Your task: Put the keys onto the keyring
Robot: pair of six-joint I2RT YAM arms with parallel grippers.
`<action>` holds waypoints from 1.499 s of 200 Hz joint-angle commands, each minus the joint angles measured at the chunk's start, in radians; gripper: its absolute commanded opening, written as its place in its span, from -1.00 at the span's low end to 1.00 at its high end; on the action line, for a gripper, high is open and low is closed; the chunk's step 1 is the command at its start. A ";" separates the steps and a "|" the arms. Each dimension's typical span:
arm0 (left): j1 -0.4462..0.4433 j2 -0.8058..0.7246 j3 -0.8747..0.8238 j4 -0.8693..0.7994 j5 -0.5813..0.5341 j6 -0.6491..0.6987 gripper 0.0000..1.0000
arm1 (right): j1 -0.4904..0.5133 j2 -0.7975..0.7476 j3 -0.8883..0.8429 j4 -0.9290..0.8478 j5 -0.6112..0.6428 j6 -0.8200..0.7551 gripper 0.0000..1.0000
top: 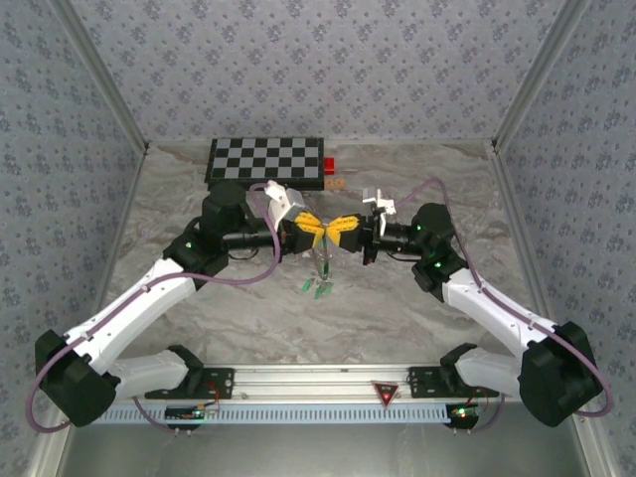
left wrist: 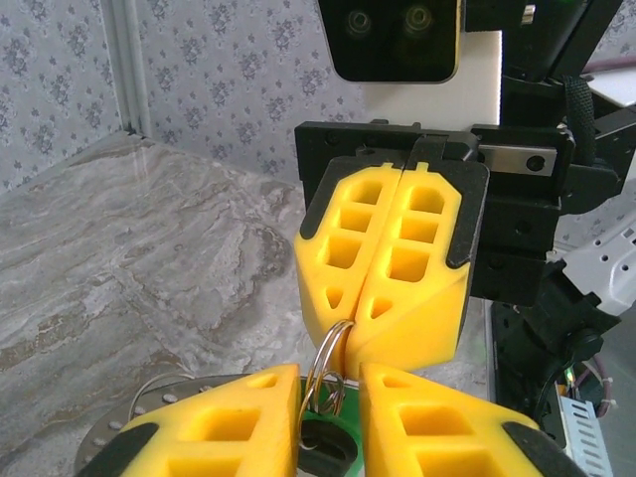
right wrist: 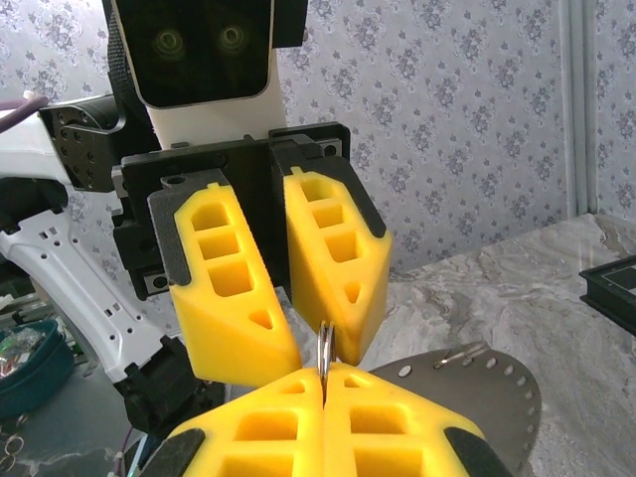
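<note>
- Marble table (top: 199, 318); ring (right wrist: 325, 343) held up just in front of the checkerboard (top: 266, 159).
- Closed tight on it: the right claw (left wrist: 350, 333).
- Facing that, the left claw (right wrist: 316, 353), jaws slightly apart around the ring.
- Green keys (top: 320, 288) just below.

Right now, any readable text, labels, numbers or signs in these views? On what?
No words or numbers can be read.
Red triangular sign on the front rail: its symbol is too small to read.
Checkerboard: plain squares, no text.
</note>
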 commanded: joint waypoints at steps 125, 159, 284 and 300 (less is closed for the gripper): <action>0.004 0.009 0.108 -0.158 -0.028 0.093 -1.00 | -0.007 -0.062 0.068 -0.245 0.092 -0.164 -0.47; 0.004 0.029 0.175 -0.318 -0.072 0.177 -1.00 | 0.007 -0.088 0.104 -0.445 0.161 -0.301 -0.46; -0.003 0.066 0.279 -0.560 -0.074 0.318 -1.00 | 0.090 0.030 0.238 -0.610 0.150 -0.428 -0.45; -0.005 0.063 0.277 -0.560 -0.073 0.318 -1.00 | 0.096 0.037 0.245 -0.609 0.143 -0.429 -0.43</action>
